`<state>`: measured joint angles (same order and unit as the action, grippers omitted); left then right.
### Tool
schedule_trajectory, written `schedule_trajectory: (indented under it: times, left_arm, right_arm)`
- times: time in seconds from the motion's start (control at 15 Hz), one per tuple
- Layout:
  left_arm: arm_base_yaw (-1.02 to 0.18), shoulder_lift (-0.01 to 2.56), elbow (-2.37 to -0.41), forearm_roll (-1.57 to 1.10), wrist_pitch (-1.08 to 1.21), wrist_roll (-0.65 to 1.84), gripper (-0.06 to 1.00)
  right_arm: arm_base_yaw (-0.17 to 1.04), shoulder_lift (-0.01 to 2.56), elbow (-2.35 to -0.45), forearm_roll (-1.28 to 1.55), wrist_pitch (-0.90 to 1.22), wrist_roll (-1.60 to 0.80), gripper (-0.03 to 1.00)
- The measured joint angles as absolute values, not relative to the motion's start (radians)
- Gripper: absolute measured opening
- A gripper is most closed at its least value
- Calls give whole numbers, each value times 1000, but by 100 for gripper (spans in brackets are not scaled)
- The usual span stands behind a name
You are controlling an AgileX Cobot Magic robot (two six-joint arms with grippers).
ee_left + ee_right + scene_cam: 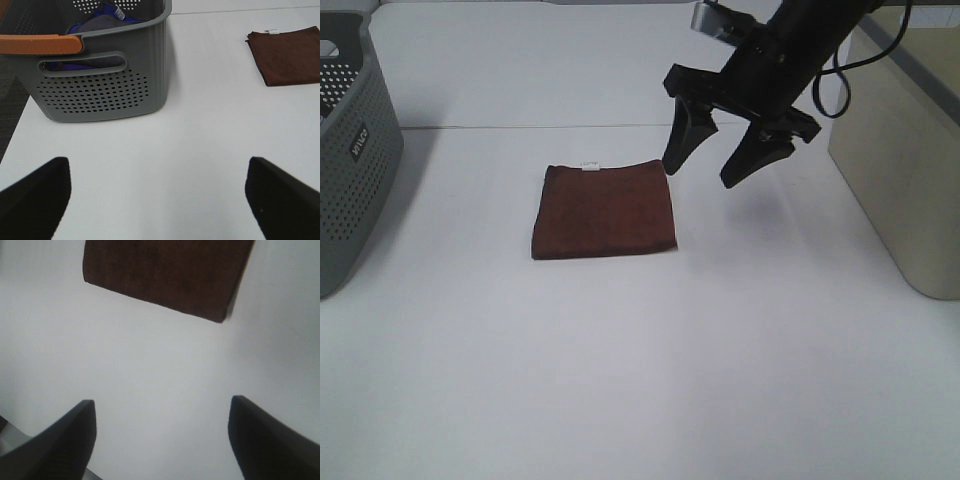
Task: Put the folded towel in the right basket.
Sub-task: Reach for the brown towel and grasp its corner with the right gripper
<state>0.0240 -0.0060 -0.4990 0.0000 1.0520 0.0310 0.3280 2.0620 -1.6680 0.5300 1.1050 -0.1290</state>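
The folded dark brown towel [605, 210] lies flat on the white table, with a small white tag at its far edge. It also shows in the left wrist view [289, 55] and the right wrist view [167, 275]. My right gripper [712, 170] is open and empty, hovering just right of the towel's far right corner. The beige right basket [905, 150] stands at the right edge. My left gripper [157, 195] is open and empty above bare table, near the grey basket; the exterior view does not show it.
A grey perforated basket [350, 150] stands at the left edge; in the left wrist view [100, 85] it has an orange handle and blue and grey cloth inside. White table [640, 380] spreads in front of the towel.
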Motion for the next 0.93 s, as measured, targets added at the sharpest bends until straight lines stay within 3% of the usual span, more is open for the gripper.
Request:
schedule_trajectory:
  times: [0.53, 0.93]
  left_arm:
    - [24, -6, -499, 0, 1052, 31, 88]
    - [24, -6, -499, 0, 1052, 31, 88]
  right_arm:
    - [296, 2415, -2053, 625, 1158, -157, 72]
    - [268, 2524, -2081, 692, 1127, -213, 72]
